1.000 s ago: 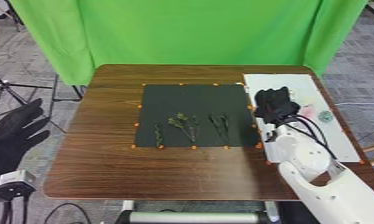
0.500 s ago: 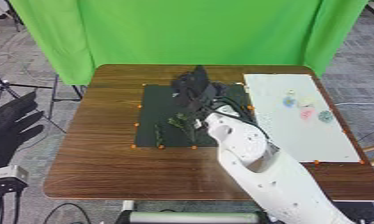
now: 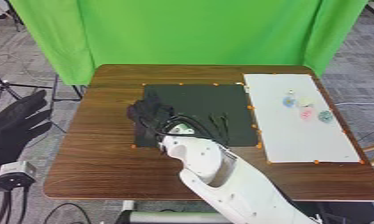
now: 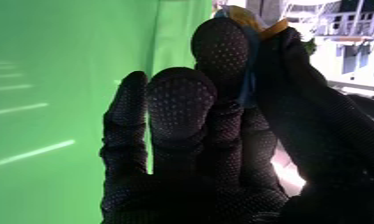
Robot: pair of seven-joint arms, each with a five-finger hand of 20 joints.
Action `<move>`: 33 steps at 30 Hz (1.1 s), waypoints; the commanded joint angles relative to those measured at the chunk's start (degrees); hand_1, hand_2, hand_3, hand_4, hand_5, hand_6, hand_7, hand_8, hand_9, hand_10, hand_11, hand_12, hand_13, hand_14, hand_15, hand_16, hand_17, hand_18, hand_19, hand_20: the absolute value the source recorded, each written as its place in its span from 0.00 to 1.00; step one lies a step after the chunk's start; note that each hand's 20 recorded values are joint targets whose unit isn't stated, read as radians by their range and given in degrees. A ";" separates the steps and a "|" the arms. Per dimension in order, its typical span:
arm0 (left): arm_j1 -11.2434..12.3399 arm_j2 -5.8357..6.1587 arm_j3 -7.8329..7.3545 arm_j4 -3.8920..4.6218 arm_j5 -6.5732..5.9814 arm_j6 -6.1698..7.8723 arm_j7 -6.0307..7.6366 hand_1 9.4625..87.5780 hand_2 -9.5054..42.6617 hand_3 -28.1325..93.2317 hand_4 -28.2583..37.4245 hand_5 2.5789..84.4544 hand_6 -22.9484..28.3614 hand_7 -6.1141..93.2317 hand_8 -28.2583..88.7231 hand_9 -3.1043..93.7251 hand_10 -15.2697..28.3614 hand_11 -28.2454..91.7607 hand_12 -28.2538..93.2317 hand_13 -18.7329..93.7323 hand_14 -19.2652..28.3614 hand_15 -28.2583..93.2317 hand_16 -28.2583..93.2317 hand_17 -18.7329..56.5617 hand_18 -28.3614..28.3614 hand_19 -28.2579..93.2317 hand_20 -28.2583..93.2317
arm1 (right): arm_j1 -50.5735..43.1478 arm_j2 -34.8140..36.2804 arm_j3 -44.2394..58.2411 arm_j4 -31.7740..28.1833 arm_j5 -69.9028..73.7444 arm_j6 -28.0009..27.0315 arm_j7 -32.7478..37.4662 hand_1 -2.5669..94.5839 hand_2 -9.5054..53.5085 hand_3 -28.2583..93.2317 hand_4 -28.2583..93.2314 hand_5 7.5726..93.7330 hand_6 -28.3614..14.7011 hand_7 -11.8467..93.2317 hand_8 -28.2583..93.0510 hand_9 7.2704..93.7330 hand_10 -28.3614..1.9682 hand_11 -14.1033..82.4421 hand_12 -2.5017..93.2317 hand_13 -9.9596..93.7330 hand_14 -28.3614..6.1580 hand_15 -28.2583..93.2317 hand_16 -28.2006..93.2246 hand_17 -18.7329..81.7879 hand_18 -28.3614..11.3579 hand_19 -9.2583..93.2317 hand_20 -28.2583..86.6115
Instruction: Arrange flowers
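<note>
Nearest, along the hard, smoothly rounded shell of the white right arm point(image 3: 241, 182), up to the right hand point(image 3: 148, 111), gloved in black fabric above the left part of the matte dark mat point(image 3: 197, 95). In the right wrist view, dotted, mesh-like glove fabric on the right hand point(image 4: 237, 200), pinching a thin, petal-like piece point(image 4: 249, 65), bluish and orange, between thumb and fingertips. At the left edge, past the wood-grained brown table point(image 3: 86, 167), to the left hand point(image 3: 19, 120), fingers straight and slightly spread. On the mat's right part, to slim dark stems point(image 3: 221, 127), wispy and lying lengthwise. On the flat white board point(image 3: 312, 140), to small rounded flowers point(image 3: 306, 114) in blue, pale yellow, pink and teal. Beyond, to green cloth point(image 3: 210, 37) in soft vertical folds.
</note>
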 commanded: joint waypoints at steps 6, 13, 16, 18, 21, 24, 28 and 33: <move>-1.78 1.33 1.77 0.70 0.49 -0.44 -1.76 0.15 0.18 0.81 0.00 0.23 0.47 0.27 0.15 0.21 0.55 0.33 0.40 0.29 0.63 0.35 0.30 0.10 0.82 0.54 0.31 | -0.97 -2.44 -1.73 4.74 -5.41 0.95 0.16 0.51 0.01 0.91 0.00 0.68 0.75 0.61 0.24 0.90 0.78 0.40 0.55 0.81 0.73 0.79 0.50 0.37 0.26 0.77 0.68; -1.83 1.18 2.68 0.76 0.45 -0.22 -1.87 0.15 0.18 0.81 0.00 0.23 0.46 0.27 0.15 0.21 0.55 0.33 0.40 0.29 0.63 0.35 0.30 0.10 0.82 0.54 0.31 | -0.79 -2.83 -2.24 6.31 -9.14 3.16 -0.34 0.51 0.01 0.90 0.00 0.68 0.75 0.61 0.24 0.90 0.78 0.40 0.55 0.80 0.73 0.78 0.50 0.37 0.26 0.77 0.68; -1.74 1.33 2.50 0.72 0.38 -0.36 -2.10 0.15 0.18 0.81 0.00 0.23 0.46 0.27 0.15 0.21 0.55 0.33 0.40 0.29 0.63 0.35 0.30 0.10 0.82 0.54 0.31 | -1.17 -2.90 -2.43 5.75 -9.98 2.34 -0.06 0.51 0.03 0.90 0.00 0.67 0.75 0.61 0.24 0.89 0.78 0.39 0.55 0.80 0.73 0.78 0.50 0.37 0.26 0.77 0.68; -2.09 1.59 2.69 0.88 0.36 -0.38 -2.22 0.15 0.18 0.81 0.00 0.23 0.46 0.27 0.15 0.21 0.55 0.33 0.40 0.29 0.63 0.35 0.30 0.10 0.82 0.54 0.31 | -1.29 -3.10 -2.40 6.00 -9.93 1.96 0.12 0.51 0.03 0.89 0.00 0.66 0.75 0.61 0.24 0.88 0.78 0.37 0.56 0.78 0.72 0.78 0.50 0.37 0.25 0.77 0.68; -2.32 1.65 2.84 1.00 0.36 -0.63 -2.25 0.15 0.18 0.81 0.00 0.23 0.46 0.27 0.15 0.21 0.55 0.33 0.40 0.29 0.63 0.35 0.30 0.10 0.82 0.54 0.31 | -1.35 -3.08 -2.39 5.79 -9.86 0.32 0.67 0.50 0.03 0.89 0.00 0.62 0.74 0.61 0.24 0.85 0.77 0.36 0.57 0.75 0.71 0.79 0.50 0.36 0.24 0.77 0.68; -1.88 1.41 2.65 0.82 0.34 -0.45 -2.10 0.15 0.18 0.81 0.00 0.22 0.46 0.27 0.15 0.21 0.55 0.33 0.40 0.29 0.63 0.35 0.30 0.10 0.82 0.54 0.31 | -1.57 -2.97 -2.31 5.22 -9.81 -1.23 0.54 0.48 0.02 0.88 0.00 0.60 0.74 0.61 0.23 0.81 0.76 0.36 0.56 0.72 0.70 0.79 0.50 0.35 0.24 0.76 0.68; -2.42 1.74 2.96 1.09 0.32 -0.63 -2.29 0.15 0.18 0.81 0.00 0.23 0.46 0.27 0.15 0.21 0.55 0.33 0.40 0.29 0.63 0.35 0.30 0.10 0.82 0.54 0.31 | -1.57 -3.05 -2.38 5.53 -10.56 -2.04 1.00 0.45 0.01 0.88 0.00 0.55 0.70 0.59 0.23 0.73 0.74 0.42 0.50 0.68 0.68 0.81 0.48 0.34 0.23 0.76 0.68; -2.52 1.82 3.05 1.16 0.29 -0.59 -2.31 0.15 0.18 0.81 0.00 0.22 0.46 0.27 0.15 0.21 0.55 0.33 0.40 0.29 0.63 0.35 0.30 0.10 0.82 0.54 0.31 | -1.30 -3.12 -2.27 6.49 -11.60 -2.54 1.47 0.43 0.00 0.90 0.00 0.54 0.70 0.57 0.22 0.68 0.73 0.46 0.46 0.64 0.66 0.81 0.47 0.32 0.23 0.76 0.68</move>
